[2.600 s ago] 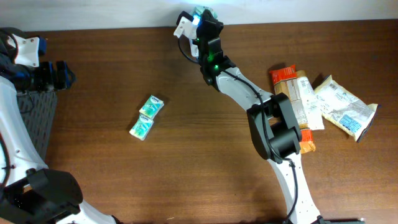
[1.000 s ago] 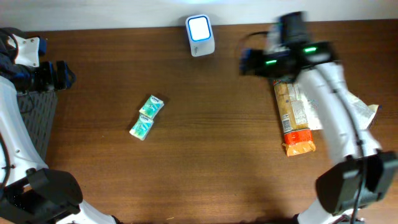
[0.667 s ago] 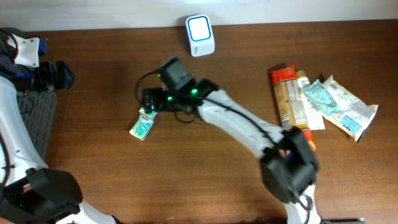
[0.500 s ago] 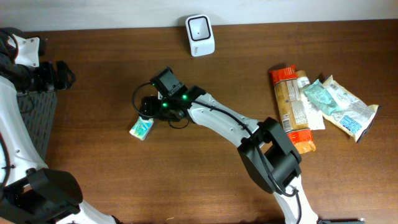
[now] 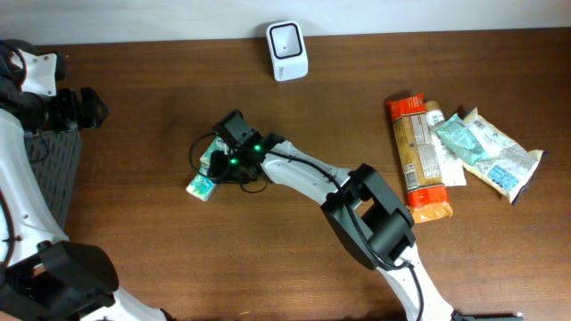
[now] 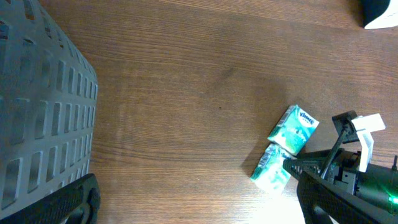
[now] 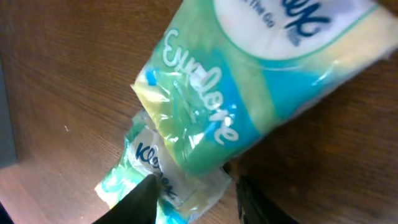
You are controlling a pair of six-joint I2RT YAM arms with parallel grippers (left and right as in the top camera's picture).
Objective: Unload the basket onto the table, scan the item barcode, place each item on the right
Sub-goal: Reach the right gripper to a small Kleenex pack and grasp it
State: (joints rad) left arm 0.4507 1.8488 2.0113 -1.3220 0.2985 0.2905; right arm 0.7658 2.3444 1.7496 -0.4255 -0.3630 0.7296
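Right wrist view: the tissue pack [image 7: 249,81] lies slantwise on the counter [image 7: 62,62], its near end between your right fingers [image 7: 142,202], with a second pack [image 7: 155,177] just beside it; you cannot tell whether they clamp it. Your left fingers [image 6: 68,202] stand wide apart, well away by the basket [image 6: 37,112].

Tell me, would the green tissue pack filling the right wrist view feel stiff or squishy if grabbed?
Probably squishy: the tissue pack has a crinkled, loose plastic wrap, so it would likely dent under the fingers. That glossy film may be slippery. It looks small and flat on the table, so likely light and apt to slide, not roll.
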